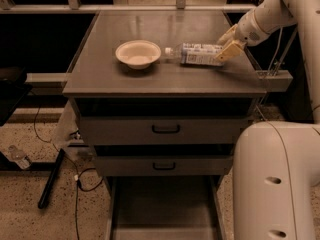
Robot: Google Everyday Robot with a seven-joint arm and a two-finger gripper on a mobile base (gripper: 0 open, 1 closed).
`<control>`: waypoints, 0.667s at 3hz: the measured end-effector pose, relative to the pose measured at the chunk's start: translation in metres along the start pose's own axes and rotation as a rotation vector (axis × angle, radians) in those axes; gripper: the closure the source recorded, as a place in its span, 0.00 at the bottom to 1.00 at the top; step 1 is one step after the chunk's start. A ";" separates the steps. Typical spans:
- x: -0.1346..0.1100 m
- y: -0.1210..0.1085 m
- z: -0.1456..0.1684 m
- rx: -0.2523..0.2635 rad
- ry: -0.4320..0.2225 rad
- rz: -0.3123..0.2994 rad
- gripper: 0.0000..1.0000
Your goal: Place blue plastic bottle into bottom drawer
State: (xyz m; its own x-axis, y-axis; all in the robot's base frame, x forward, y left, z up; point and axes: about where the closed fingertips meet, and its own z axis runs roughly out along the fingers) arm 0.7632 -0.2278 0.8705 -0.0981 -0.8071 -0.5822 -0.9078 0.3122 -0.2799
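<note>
The blue plastic bottle (196,54) lies on its side on the grey cabinet top (165,79), white cap pointing left toward a cream bowl (138,53). My gripper (229,44) is at the bottle's right end, one finger behind it and one in front, closed around its base. The bottom drawer (162,209) is pulled open at floor level below the cabinet, and its grey floor is bare.
Two closed grey drawer fronts with black handles (166,129) sit above the open drawer. My white base (280,184) stands at the right of the cabinet. A black pole (50,180), cables and a tiny clear bottle (19,157) lie on the floor at left.
</note>
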 end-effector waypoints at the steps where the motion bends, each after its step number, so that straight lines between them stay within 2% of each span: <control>1: 0.000 0.000 0.000 0.000 0.000 0.000 1.00; 2: 0.000 0.000 0.001 0.000 0.000 0.000 1.00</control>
State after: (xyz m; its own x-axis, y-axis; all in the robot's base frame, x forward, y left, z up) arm 0.7638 -0.2273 0.8700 -0.0983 -0.8071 -0.5822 -0.9077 0.3125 -0.2799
